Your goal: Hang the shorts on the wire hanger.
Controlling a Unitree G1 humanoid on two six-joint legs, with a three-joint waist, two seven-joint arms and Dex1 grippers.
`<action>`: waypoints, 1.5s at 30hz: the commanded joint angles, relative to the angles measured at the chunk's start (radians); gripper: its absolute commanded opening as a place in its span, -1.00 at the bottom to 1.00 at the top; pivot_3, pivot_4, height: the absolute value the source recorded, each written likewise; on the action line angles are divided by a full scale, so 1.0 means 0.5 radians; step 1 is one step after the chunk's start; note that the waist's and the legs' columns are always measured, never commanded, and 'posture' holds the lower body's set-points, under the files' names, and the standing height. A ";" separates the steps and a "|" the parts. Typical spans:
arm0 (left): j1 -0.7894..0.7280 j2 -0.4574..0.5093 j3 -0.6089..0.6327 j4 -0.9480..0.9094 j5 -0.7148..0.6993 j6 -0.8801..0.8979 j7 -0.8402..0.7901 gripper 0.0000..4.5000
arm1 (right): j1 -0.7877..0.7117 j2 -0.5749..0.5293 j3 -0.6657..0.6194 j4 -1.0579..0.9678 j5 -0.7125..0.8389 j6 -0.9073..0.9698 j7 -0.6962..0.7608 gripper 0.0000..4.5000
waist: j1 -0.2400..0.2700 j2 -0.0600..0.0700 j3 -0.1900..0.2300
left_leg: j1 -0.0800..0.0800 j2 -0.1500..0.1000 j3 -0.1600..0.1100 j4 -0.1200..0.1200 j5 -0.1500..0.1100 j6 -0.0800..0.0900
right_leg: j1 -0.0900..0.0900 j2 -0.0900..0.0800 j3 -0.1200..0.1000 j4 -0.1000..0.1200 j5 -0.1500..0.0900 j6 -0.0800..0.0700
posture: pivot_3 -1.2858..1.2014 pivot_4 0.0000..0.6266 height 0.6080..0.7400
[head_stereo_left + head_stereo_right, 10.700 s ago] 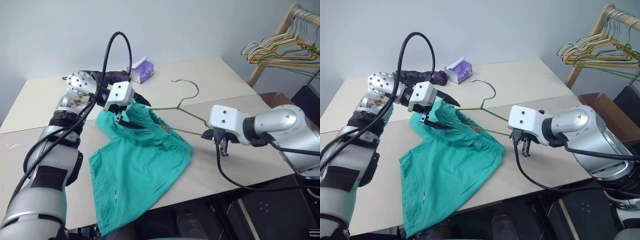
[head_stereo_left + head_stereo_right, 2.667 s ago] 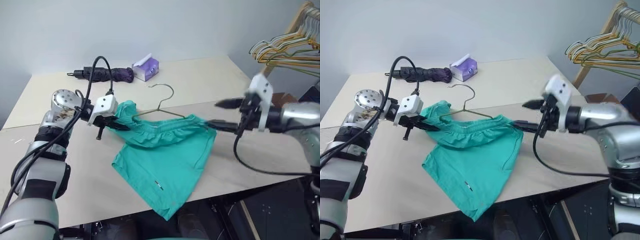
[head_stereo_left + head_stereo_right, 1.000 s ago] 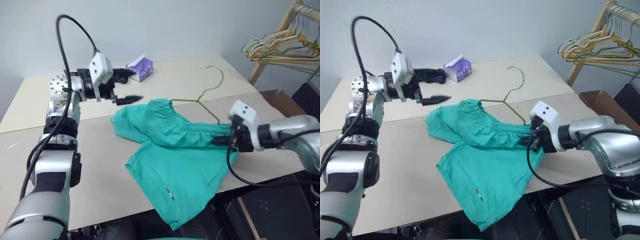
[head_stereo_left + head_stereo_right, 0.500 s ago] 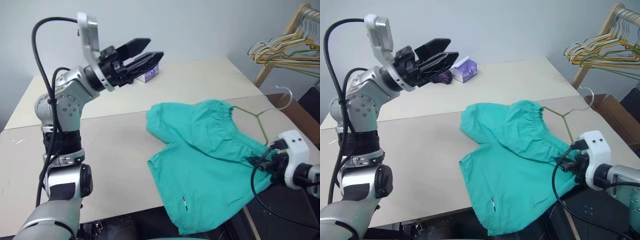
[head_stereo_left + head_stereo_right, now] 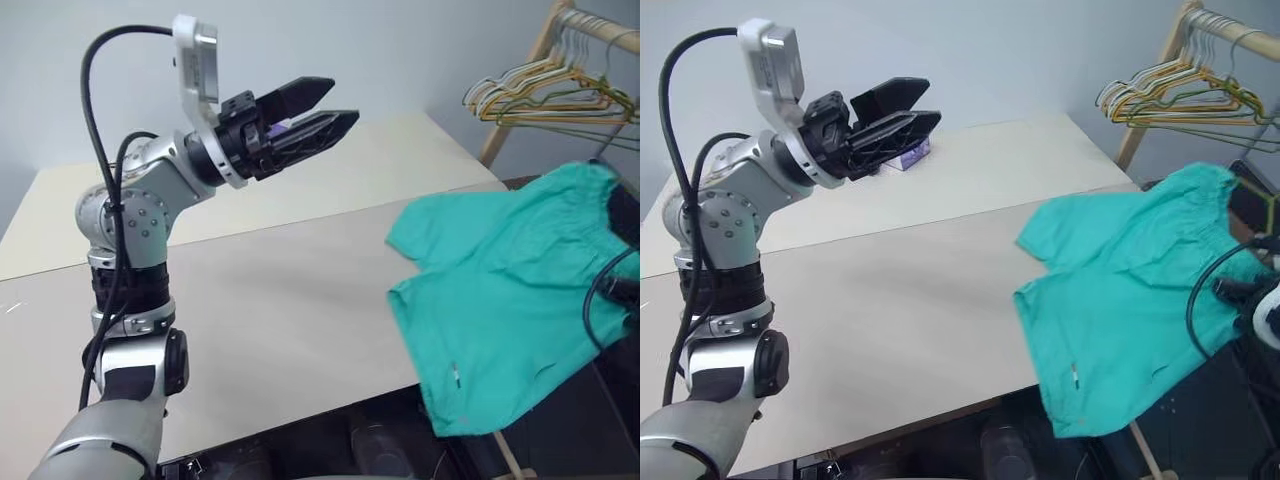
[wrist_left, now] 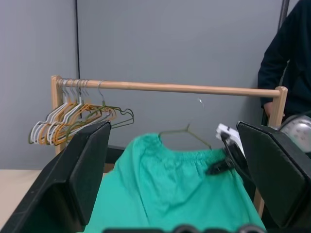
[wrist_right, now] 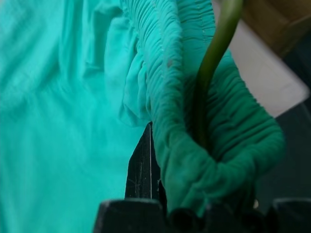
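Bunched hangers (image 5: 520,95) on wooden rail (image 6: 170,88), person (image 6: 289,58) beside it

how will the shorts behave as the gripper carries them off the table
Probably floppy: the shorts sag in folds, one leg drooping past the table edge. Likely light, since the thin hanger inside the waistband shows no bend. They may slide along that smooth wire, though the right gripper pinches the bunched waistband.

The shorts (image 5: 500,290), teal-green cloth with a gathered elastic waistband, hang spread at the table's far right corner, their legs drooping past the table edge. The wire hanger (image 6: 187,132), thin olive-grey wire, is threaded through the waistband, its shoulders and hook rising above the cloth.
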 commanded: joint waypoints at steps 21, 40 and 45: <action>-0.013 0.102 -0.057 -0.008 0.111 -0.175 -0.162 0.99 | -1.412 -0.243 0.112 1.739 -0.830 -0.422 -0.472 -1.00 | -0.043 0.013 -0.008 | 0.000 -0.003 0.003 -0.003 0.000 0.000 | -0.001 -0.003 0.003 -0.003 -0.001 0.002 | -0.17 -0.91 1.00; 0.043 0.146 -0.058 -0.079 0.085 -0.149 -0.145 1.00 | -0.927 -0.116 0.461 0.993 -1.025 -0.905 -0.212 0.98 | -0.031 0.014 -0.009 | 0.001 -0.003 0.004 -0.002 0.000 0.000 | 0.000 -0.003 0.005 -0.002 -0.008 0.014 | -0.16 -0.87 1.00; 0.087 0.177 -0.075 -0.025 0.161 -0.241 -0.187 1.00 | -0.585 0.102 0.472 0.458 -1.189 -1.286 -0.322 0.98 | -0.034 0.016 -0.010 | 0.003 -0.002 0.004 -0.002 0.000 0.000 | 0.000 -0.002 0.006 0.000 -0.009 0.017 | -0.18 -0.86 1.00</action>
